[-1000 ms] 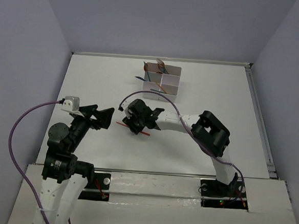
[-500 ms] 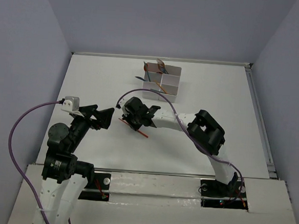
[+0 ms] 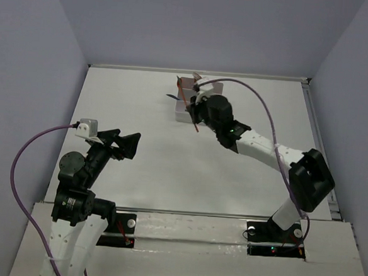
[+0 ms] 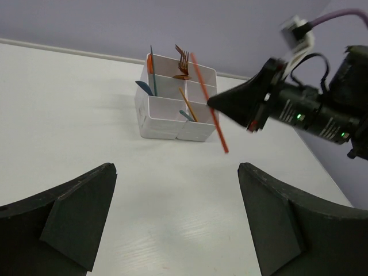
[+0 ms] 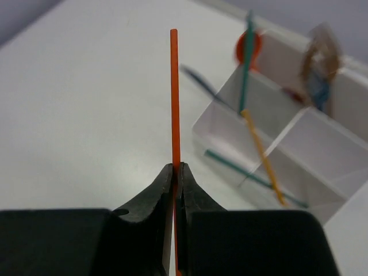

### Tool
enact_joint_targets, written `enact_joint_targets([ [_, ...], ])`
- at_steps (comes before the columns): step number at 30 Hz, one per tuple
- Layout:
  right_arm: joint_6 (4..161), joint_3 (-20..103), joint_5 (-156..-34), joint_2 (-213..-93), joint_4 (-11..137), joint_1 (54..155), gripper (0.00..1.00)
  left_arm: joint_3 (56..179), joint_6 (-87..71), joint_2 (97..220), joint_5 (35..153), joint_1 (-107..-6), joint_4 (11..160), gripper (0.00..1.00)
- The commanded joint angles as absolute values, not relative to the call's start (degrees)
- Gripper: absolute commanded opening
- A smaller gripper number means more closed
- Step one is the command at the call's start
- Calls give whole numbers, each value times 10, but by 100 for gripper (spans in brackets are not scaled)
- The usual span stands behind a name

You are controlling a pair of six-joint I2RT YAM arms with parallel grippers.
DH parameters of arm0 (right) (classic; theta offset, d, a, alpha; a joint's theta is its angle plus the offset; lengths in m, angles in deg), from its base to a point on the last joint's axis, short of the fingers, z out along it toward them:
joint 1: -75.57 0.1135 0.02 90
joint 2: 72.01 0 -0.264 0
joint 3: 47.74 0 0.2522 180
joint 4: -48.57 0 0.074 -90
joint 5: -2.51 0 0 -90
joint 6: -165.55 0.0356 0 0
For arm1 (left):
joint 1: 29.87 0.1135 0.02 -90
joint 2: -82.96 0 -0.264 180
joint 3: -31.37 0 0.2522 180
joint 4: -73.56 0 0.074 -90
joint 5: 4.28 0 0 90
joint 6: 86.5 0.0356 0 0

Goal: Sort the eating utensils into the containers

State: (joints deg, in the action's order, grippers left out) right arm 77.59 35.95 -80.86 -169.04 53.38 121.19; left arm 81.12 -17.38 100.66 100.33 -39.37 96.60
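Orange thin plastic stick point(image 5: 174, 98) is pinched tight by the right gripper point(image 5: 177, 168) just beside the white four-compartment box point(image 4: 164, 115), at 12 o'clock on the white table point(image 3: 129, 109). The left gripper point(image 4: 177, 172) is spread and empty. The delivery step is judged to be in hand. Next, the stick must be lowered into a compartment.

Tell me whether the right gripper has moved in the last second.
Yes. The right gripper, shut on the orange stick, went from mid-table away from the arm bases, up to the white box.
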Motion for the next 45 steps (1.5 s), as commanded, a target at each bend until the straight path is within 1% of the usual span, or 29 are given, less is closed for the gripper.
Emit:
enact_joint_targets([
  [1, 798, 277, -798, -1655, 274, 1130, 7, 806, -170, 1009, 1009, -390, 940, 99],
  [2, 792, 268, -807, -1662, 200, 1109, 7, 806, -171, 1009, 1010, -390, 940, 99],
  [4, 784, 259, -806, -1689, 121, 1092, 7, 806, -171, 1012, 1008, -390, 941, 99],
  [7, 787, 282, -805, -1724, 72, 1072, 7, 806, -169, 1014, 1009, -390, 942, 99],
  [12, 784, 319, -808, -1797, 34, 1055, 7, 806, -169, 1019, 1006, -390, 943, 99],
  [18, 763, 317, -795, -1841, -17, 1054, 7, 806, -168, 1026, 1008, -390, 942, 99],
  [21, 743, 303, -787, -1854, -53, 1054, 7, 806, -168, 1029, 1010, -385, 941, 99],
  [32, 725, 284, -775, -1878, -74, 1054, 8, 806, -168, 1031, 1010, -385, 941, 99],
  [35, 725, 268, -769, -1877, -87, 1054, 13, 806, -168, 1030, 1010, -385, 941, 99],
  [40, 721, 250, -775, -1850, -91, 1054, 42, 806, -168, 1027, 1011, -385, 941, 99],
  [42, 724, 237, -778, -1834, -90, 1054, 47, 806, -169, 1027, 1010, -385, 940, 99],
  [44, 726, 228, -785, -1808, -85, 1054, 49, 806, -169, 1026, 1010, -380, 940, 99],
  [45, 732, 217, -785, -1799, -83, 1054, 53, 806, -169, 1026, 1010, -380, 940, 99],
])
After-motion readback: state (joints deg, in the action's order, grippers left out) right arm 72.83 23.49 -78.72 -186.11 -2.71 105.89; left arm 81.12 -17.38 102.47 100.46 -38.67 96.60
